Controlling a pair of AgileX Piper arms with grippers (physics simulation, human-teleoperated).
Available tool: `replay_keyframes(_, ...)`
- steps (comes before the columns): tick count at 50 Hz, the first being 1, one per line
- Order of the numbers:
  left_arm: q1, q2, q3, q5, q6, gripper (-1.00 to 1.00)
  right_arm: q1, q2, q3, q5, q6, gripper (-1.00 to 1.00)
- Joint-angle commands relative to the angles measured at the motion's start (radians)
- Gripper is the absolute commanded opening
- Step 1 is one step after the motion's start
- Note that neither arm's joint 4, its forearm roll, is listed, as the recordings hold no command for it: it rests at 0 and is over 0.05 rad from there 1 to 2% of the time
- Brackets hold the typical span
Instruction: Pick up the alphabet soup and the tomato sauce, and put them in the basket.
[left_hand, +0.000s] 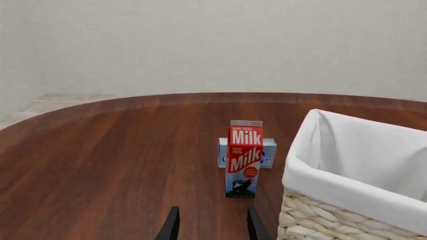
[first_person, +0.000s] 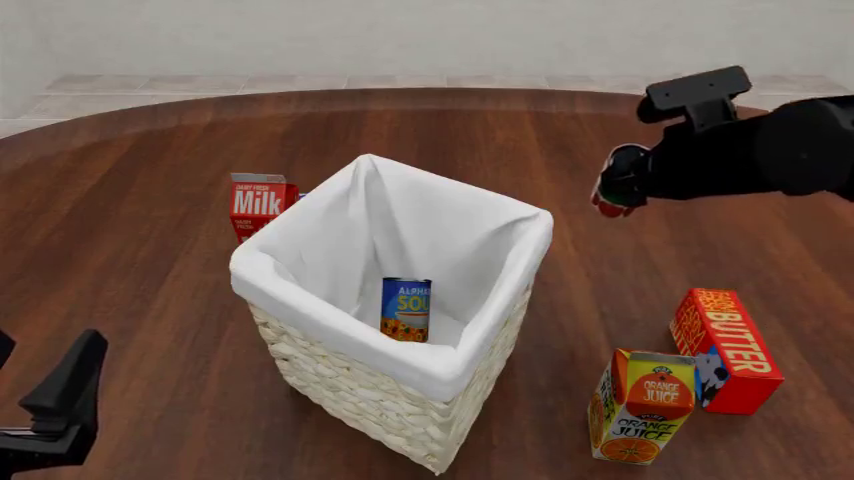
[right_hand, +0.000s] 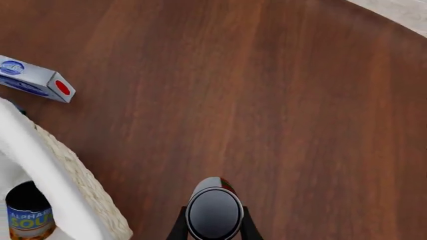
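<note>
The alphabet soup (first_person: 406, 309), a blue can, stands upright inside the basket (first_person: 320, 375); it also shows in the right wrist view (right_hand: 28, 216). My right gripper (first_person: 622, 183) is shut on the tomato sauce (first_person: 618, 184), a red and green can, held in the air to the right of the basket; its silver top (right_hand: 214, 212) sits between the fingers. My left gripper (left_hand: 212, 225) is open and empty, low at the near left, left of the basket (left_hand: 347, 170).
A milk carton (first_person: 259, 204) stands left of the basket, with a small blue-white box (left_hand: 268, 152) behind it. A butter box (first_person: 725, 350) and an orange juice carton (first_person: 642, 405) stand at the near right.
</note>
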Motion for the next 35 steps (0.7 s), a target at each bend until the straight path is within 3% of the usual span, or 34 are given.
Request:
replay_keyframes(1, -0.004, 0.044, 0.000, -0.044, 0.002, 1.00, 0.018, -0.006, -0.071, 0.033, 0.008, -1.00)
replay_keyframes(35, -0.003, 0.024, 0.000, -0.024, 0.003, 1.00, 0.126, -0.076, -0.143, 0.087, 0.012, -1.00)
